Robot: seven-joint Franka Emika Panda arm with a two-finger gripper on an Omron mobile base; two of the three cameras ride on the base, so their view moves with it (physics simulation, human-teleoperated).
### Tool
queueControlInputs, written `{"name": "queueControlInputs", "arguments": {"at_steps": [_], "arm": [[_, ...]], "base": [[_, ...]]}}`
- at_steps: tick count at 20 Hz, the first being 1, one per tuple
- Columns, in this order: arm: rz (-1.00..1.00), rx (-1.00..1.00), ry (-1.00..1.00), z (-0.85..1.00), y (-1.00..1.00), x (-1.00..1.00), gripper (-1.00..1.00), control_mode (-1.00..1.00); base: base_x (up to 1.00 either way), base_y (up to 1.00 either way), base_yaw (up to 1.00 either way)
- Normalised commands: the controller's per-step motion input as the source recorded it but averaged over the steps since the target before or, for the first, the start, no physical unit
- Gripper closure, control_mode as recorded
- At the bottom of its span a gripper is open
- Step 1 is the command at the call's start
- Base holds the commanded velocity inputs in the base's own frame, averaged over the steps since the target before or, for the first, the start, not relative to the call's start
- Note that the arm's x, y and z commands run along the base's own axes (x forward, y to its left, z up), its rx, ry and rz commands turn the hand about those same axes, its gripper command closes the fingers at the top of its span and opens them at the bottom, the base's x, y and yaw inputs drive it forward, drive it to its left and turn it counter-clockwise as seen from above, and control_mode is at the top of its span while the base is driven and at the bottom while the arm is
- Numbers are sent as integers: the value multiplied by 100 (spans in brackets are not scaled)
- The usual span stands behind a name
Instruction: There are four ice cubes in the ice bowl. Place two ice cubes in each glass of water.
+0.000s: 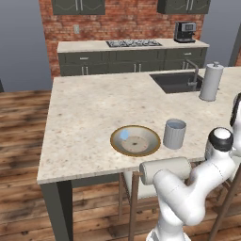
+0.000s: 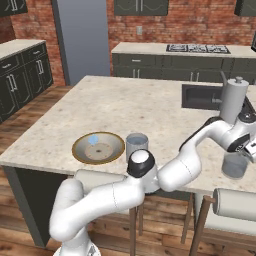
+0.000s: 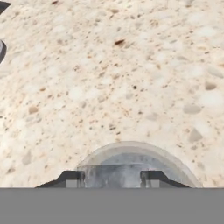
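Two padded bar stools (image 2: pixel 235 202) stand at the near edge of a speckled beige stone island (image 1: pixel 94 103), where the gripper (image 3: pixel 111 179) hangs with fingers parted directly above one glass of water (image 2: pixel 235 165); a clear ice cube is held between them. To its left, the second glass (image 1: pixel 174 133) sits just beside the ice bowl (image 1: pixel 135 140), one ice cube (image 1: pixel 124 135) visible inside. Farther back: a white knobbed cylinder (image 1: pixel 210 82), a sink (image 1: pixel 176 81), then a hob (image 1: pixel 134 43), coffee machine (image 1: pixel 184 32), brick wall (image 1: pixel 132 21) above wooden flooring (image 1: pixel 23 117).
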Motion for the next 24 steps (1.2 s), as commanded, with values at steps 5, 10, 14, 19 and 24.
{"name": "queueControlInputs", "arguments": {"at_steps": [5,10,14,19,24], "arm": [[0,3,0,-1,-45,41,-100,-100],[0,3,2,9,-5,7,-100,-100],[0,3,0,51,0,0,-100,-100],[0,0,-4,80,3,-12,-100,-100],[6,2,-8,72,71,-68,-100,-100]], "base": [[0,0,0],[0,0,0],[0,0,0],[0,0,0],[0,0,0]]}}
